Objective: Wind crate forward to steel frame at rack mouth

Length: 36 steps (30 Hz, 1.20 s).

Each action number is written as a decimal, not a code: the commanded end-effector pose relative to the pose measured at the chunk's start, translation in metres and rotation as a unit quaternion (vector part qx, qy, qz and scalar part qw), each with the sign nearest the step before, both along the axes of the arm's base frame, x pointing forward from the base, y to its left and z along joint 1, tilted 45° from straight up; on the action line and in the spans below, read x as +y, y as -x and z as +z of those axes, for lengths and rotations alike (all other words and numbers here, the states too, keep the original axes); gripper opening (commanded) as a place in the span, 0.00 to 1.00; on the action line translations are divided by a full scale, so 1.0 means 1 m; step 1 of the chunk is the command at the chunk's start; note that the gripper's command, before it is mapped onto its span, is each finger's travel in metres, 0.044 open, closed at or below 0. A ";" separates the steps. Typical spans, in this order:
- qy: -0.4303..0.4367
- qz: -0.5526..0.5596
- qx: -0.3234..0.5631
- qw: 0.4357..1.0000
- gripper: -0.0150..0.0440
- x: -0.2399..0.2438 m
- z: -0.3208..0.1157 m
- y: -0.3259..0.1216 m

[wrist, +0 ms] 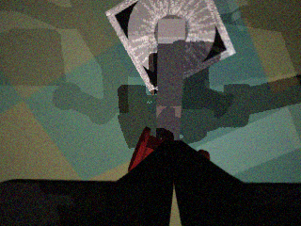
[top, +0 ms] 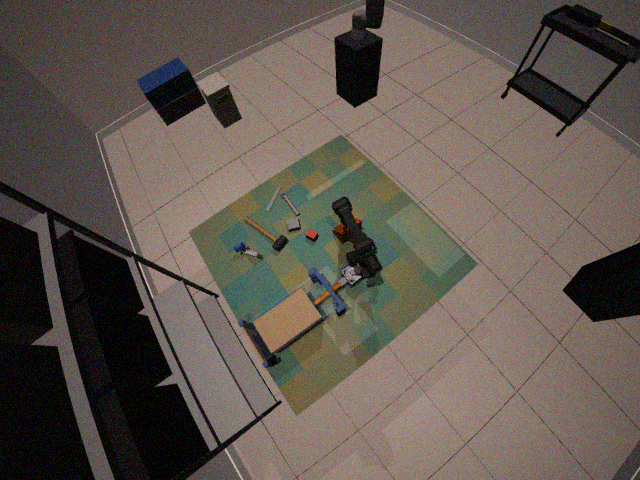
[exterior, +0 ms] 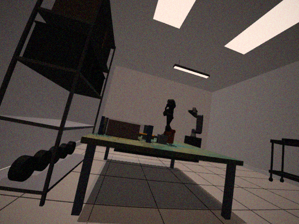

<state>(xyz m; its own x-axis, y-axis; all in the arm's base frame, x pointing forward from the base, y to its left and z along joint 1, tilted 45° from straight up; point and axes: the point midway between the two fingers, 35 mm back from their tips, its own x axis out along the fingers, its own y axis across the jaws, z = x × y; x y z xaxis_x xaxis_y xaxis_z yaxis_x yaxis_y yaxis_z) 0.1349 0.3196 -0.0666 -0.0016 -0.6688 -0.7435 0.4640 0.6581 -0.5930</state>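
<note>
The crate (top: 286,320) (exterior: 123,129) is a flat-topped tan box sitting level between two blue frames. A gap shows between its front and the steel frame (top: 326,290) at the mouth. An orange strap (top: 328,293) runs under that frame to the silver winch (top: 351,275) (wrist: 136,25). The winch handle's grey arm (wrist: 169,85) reaches from the winch top toward my fingers in the wrist view. My gripper (wrist: 172,149) is shut at the handle's outer end, nothing visible between its tips. Red parts (wrist: 141,153) of the handle show beside and beneath the fingers, which hide most of the grip. The key is hidden.
A mallet (top: 279,242), two grey bars (top: 273,199) (top: 290,204), a grey block (top: 293,224), a red block (top: 311,235) and a blue-and-silver tool (top: 250,252) lie on the bench. The blue rear frame (top: 261,346) stands behind the crate.
</note>
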 end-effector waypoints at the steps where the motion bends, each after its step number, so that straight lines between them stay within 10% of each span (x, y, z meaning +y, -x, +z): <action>1: 0.002 0.001 0.001 1.000 0.25 -0.001 0.000 0.000; 15: 0.002 0.001 0.001 1.000 0.25 -0.001 0.000 0.000; 27: -0.013 0.514 0.192 0.836 0.79 0.006 -0.031 0.042; 36: -0.009 0.543 0.200 0.816 1.00 0.006 -0.032 0.045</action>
